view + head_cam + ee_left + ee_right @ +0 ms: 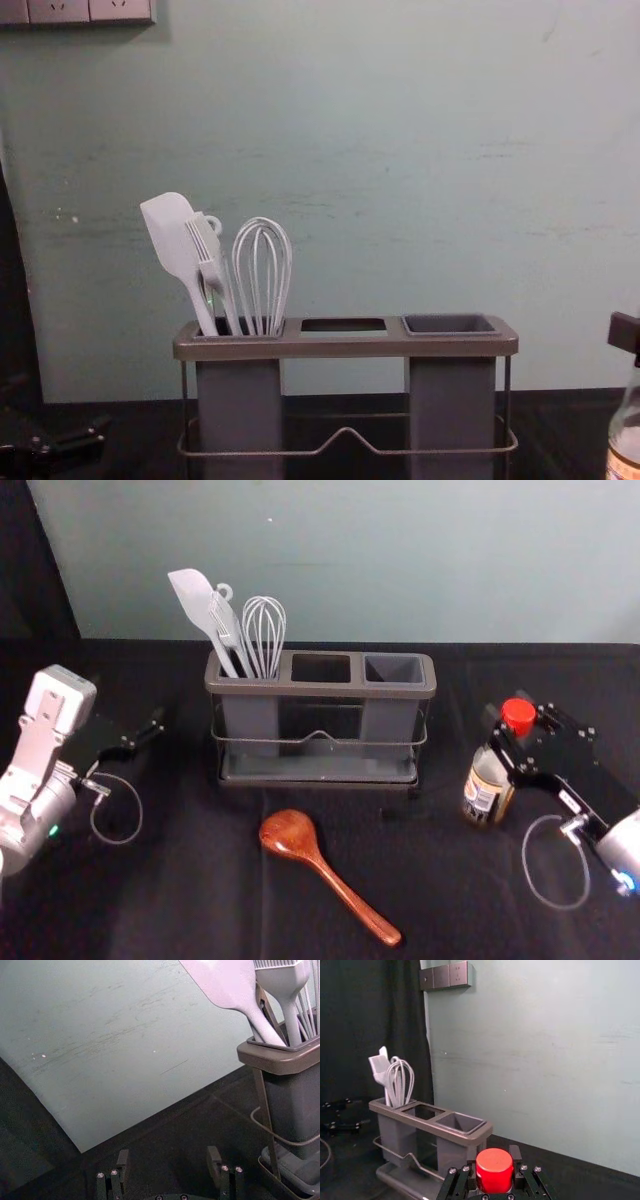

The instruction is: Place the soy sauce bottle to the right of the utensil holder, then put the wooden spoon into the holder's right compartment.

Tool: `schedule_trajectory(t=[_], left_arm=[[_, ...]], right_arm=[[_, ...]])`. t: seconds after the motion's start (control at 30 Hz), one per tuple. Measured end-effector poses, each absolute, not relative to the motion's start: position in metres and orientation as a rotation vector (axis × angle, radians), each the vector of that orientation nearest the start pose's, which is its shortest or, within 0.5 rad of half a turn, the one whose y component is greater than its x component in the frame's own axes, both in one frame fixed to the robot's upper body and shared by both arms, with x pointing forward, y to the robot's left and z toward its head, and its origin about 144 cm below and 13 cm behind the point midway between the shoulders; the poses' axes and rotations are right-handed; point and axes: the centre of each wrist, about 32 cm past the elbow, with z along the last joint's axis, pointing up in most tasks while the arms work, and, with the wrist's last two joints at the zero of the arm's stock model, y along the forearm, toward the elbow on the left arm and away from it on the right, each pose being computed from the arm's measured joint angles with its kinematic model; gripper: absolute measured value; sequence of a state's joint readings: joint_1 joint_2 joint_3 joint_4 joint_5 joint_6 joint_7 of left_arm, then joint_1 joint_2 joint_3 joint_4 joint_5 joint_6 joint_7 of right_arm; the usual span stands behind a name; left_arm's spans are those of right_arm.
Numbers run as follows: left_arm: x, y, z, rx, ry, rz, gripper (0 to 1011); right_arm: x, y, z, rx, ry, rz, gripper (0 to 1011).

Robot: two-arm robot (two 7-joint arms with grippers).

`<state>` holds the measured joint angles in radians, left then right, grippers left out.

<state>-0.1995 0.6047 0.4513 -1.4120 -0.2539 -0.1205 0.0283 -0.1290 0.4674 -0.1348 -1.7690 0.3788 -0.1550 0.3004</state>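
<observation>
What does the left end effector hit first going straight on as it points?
Probably the wall: the left wrist view shows the left end effector aimed toward it, utensil holder off to one side. Pitch is hard to judge, so the black tabletop could come first.

Looks like a lab-type robot station — black cloth (180, 910) over the work surface, scuffed pale wall (400, 570) behind, socket panel (459, 974) on it, black curtain (375, 1020) beside. Left robot arm (42, 735) and right robot arm (625, 845) flank kitchenware — utensil holder (320, 689), wooden spoon (290, 834).
</observation>
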Motion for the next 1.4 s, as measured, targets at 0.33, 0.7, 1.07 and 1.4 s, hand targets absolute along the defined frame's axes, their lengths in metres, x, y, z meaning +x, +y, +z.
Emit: schedule_trajectory(t=[0.33, 0.7, 1.07, 1.4], left_arm=[[0.489, 0.310, 1.140, 0.304, -0.285, 1.248, 1000], [0.489, 0.310, 1.140, 0.304, -0.285, 1.248, 1000], [0.489, 0.310, 1.140, 0.304, -0.285, 1.248, 1000], [0.489, 0.310, 1.140, 0.304, -0.285, 1.248, 1000]], right_arm=[[0.450, -0.297, 1.167, 0.094, -0.155, -1.046, 386], [0.473, -0.301, 1.156, 0.116, -0.160, -1.033, 386], [0.492, -0.302, 1.150, 0.140, -0.167, -0.999, 386], [0.502, -0.301, 1.148, 0.153, -0.150, -0.993, 386]])
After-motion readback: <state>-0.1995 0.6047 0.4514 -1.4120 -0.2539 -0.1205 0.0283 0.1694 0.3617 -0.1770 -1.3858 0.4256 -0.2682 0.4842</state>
